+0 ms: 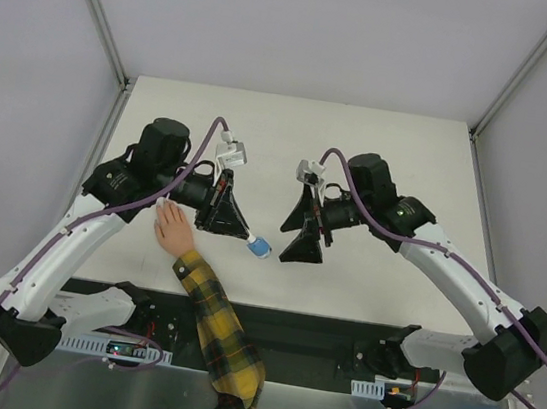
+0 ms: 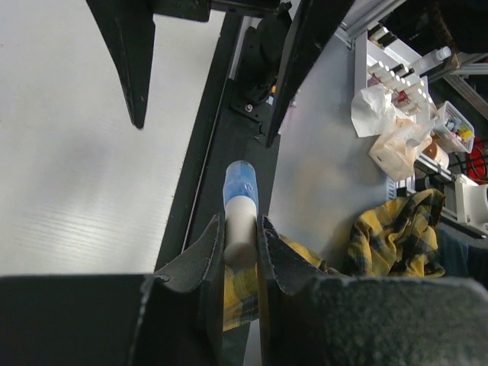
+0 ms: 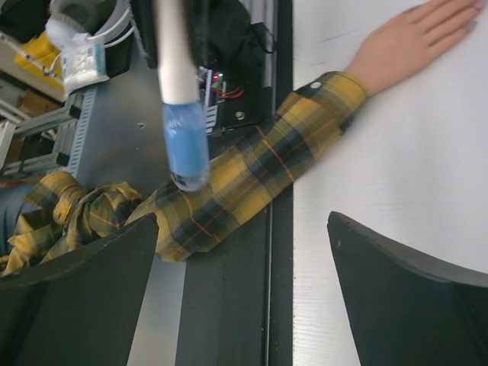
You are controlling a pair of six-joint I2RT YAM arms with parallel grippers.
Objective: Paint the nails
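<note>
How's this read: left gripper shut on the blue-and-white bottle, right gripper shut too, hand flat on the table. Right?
Not quite. The right gripper is open, jaws wide apart with nothing between them; the right wrist view shows it. The rest holds: left gripper shut on the blue-and-white bottle, hand flat on the table.

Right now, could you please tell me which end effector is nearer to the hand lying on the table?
Left. The left end effector, shut on a blue-tipped tube, is just beside the hand; the right end effector, open, sits farther off, beyond the tube.
</note>
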